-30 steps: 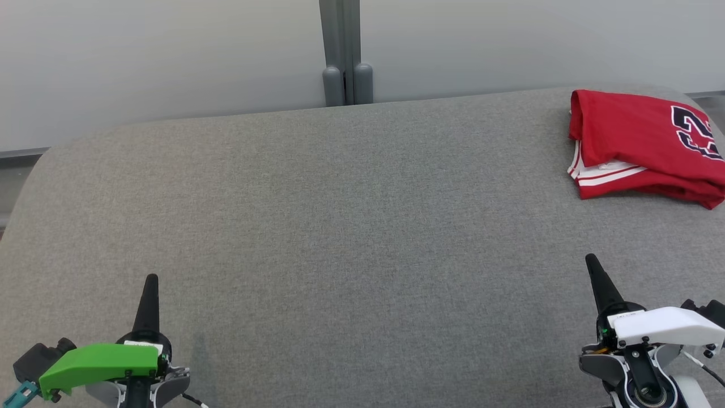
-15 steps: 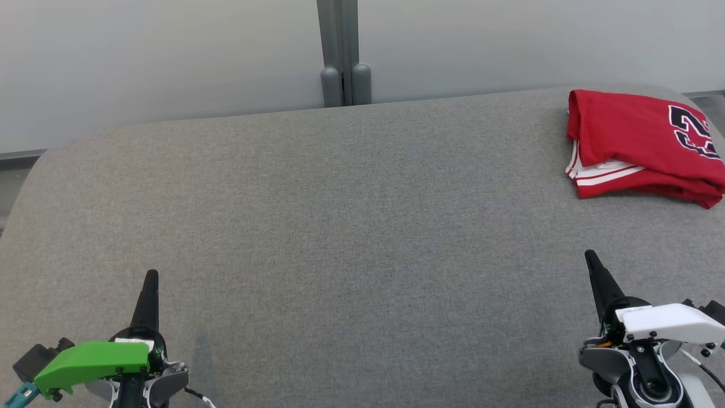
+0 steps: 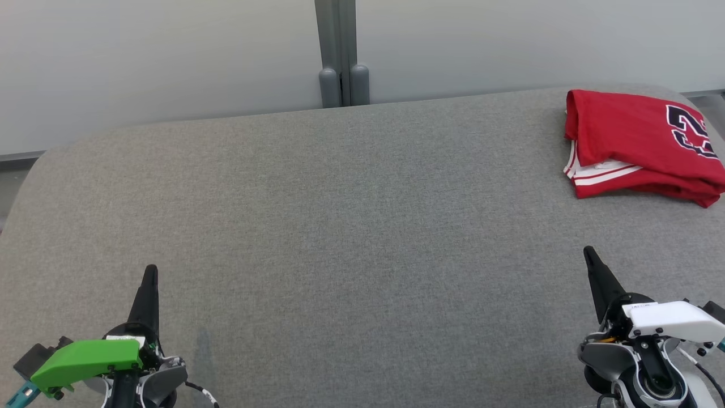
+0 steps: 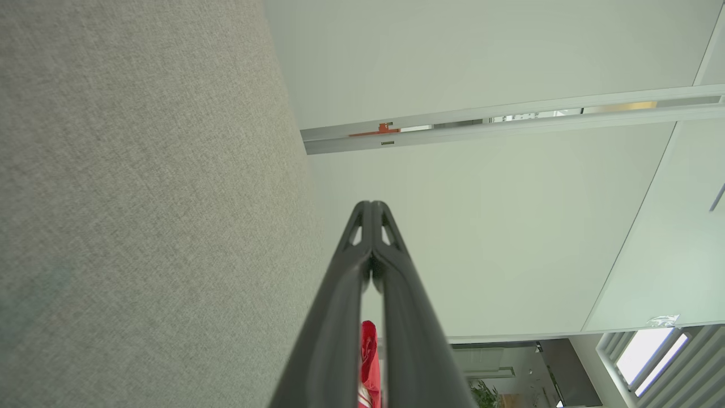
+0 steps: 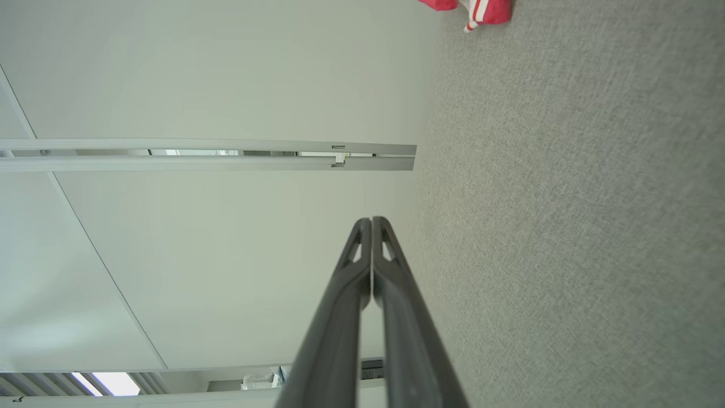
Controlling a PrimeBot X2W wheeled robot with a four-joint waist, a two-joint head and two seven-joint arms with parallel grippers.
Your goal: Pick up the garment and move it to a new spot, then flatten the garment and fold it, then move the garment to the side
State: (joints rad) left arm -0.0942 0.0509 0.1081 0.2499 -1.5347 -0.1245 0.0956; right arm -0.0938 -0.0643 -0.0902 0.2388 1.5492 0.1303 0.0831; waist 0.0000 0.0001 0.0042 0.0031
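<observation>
The garment (image 3: 640, 144) is a red jersey with white stripes and a dark number, folded and lying at the far right of the grey fabric surface (image 3: 351, 226). A red sliver of the garment (image 4: 369, 362) shows between the fingers in the left wrist view, and its striped corner (image 5: 481, 8) at the top of the right wrist view. My left gripper (image 3: 150, 271) sits at the lower left, shut and holding nothing, tips together (image 4: 371, 205). My right gripper (image 3: 589, 252) sits at the lower right, shut and holding nothing (image 5: 371, 221), well short of the garment.
A pale wall runs behind the surface, with a grey post (image 3: 340, 51) at its middle. The surface's rounded far corners fall away at left and right; the garment lies close to the right edge.
The whole head view has shifted slightly, so the camera moved. Both grippers stay shut and the garment lies as before.
</observation>
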